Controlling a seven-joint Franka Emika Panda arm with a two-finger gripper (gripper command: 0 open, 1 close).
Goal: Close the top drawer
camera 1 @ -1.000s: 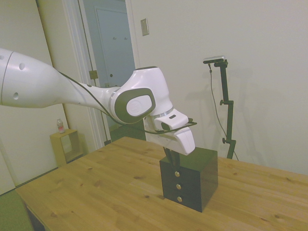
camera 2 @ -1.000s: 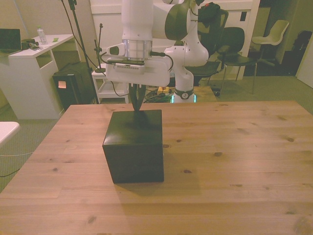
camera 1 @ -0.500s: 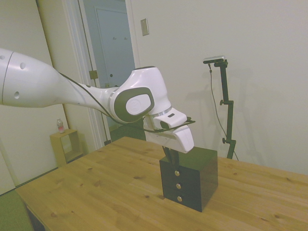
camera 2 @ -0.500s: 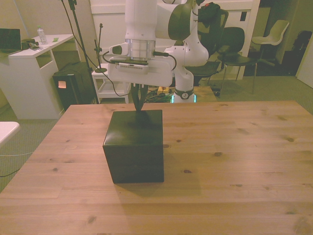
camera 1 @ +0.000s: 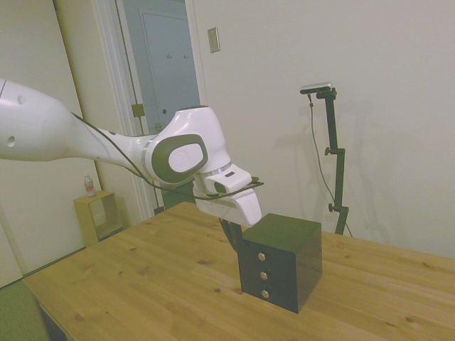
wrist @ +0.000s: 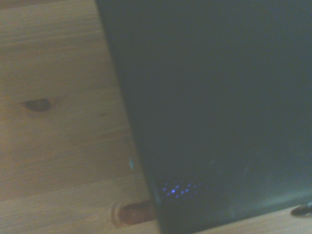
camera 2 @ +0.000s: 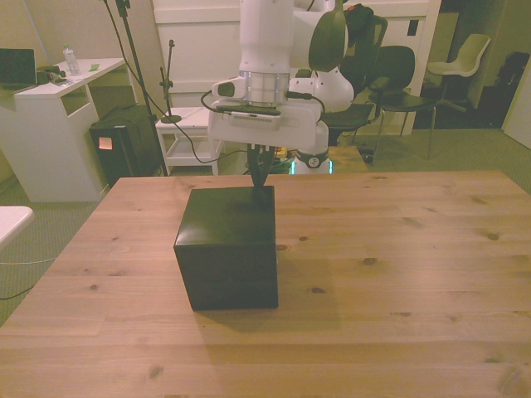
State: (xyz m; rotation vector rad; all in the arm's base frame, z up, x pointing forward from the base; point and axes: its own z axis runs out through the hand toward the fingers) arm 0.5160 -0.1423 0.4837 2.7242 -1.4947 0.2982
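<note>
Now the top drawer (camera 1: 260, 255) is seen flush with the cabinet (camera 2: 226, 249); the gripper (camera 1: 232, 235) beside its upper corner is closed

Arm pulls back from the cabinet.
Your gripper (camera 1: 232, 234) now sits off the cabinet (camera 1: 281, 263) front's upper corner, shifted toward the front view's right.

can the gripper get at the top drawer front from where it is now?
Probably yes. The gripper hangs just off the cabinet's knob side, beside the top drawer, with nothing between them. That drawer front looks flush with the two below it.
</note>
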